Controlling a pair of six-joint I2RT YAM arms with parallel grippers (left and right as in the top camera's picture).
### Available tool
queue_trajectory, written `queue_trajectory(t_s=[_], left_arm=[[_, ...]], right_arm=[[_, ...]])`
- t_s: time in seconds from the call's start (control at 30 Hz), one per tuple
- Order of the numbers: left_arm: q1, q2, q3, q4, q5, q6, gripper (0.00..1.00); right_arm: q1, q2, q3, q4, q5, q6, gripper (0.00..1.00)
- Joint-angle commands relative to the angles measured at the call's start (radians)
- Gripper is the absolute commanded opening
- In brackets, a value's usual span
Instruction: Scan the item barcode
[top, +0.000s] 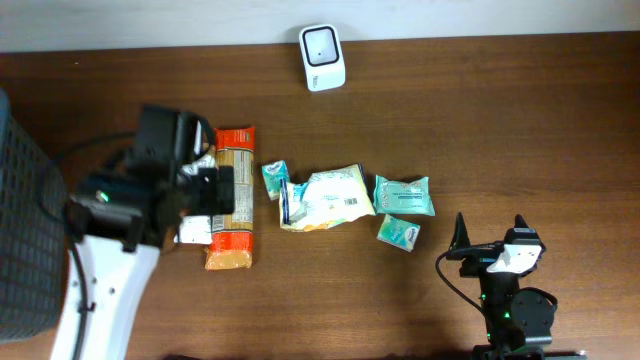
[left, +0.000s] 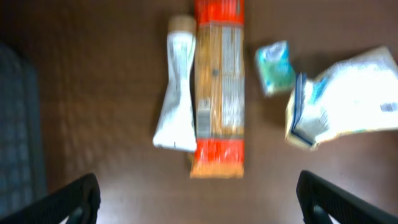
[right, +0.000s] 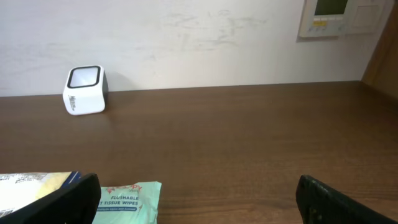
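Table (top: 500, 120) is dark wood, w/ a black mesh basket (top: 20, 230) at its left edge. Left gripper (left: 198, 186) hangs over the pasta pack (left: 217, 93), jaws spread wide, nothing in them. Right gripper (top: 490, 235) sits front-right, likewise wide and empty, apart from the goods. Pasta pack lies flat, orange at both ends, white pouch (left: 177, 99) touching one long side. White bag (top: 325, 197), barcode up, lies mid-table btwn a small teal packet (top: 274, 178) and a teal tissue pack (top: 404, 195). Scanner (top: 322, 57) stands at the far edge by the wall, well apart from the pasta pack.
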Motion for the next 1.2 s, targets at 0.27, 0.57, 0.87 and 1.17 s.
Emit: queue_trajectory(t_s=[0.27,0.57,0.87,1.17], left_arm=[[0.002,-0.822,-0.702,0.329,-0.029,-0.157,0.99],[0.003,-0.838,-0.707,0.315,-0.149,-0.157,0.99],[0.064,-0.974,-0.967,0.766,0.064,0.558,0.99],[0.222,-1.297,-1.373,1.036,0.155,0.578,0.99]], right_arm=[[-0.006,-0.007,-0.004,-0.009,0.009,-0.008,0.99],[-0.006,-0.007,-0.004,-0.009,0.009,-0.008,0.99],[-0.006,-0.007,-0.004,-0.009,0.009,-0.008,0.99],[-0.006,-0.007,-0.004,-0.009,0.009,-0.008,0.99]])
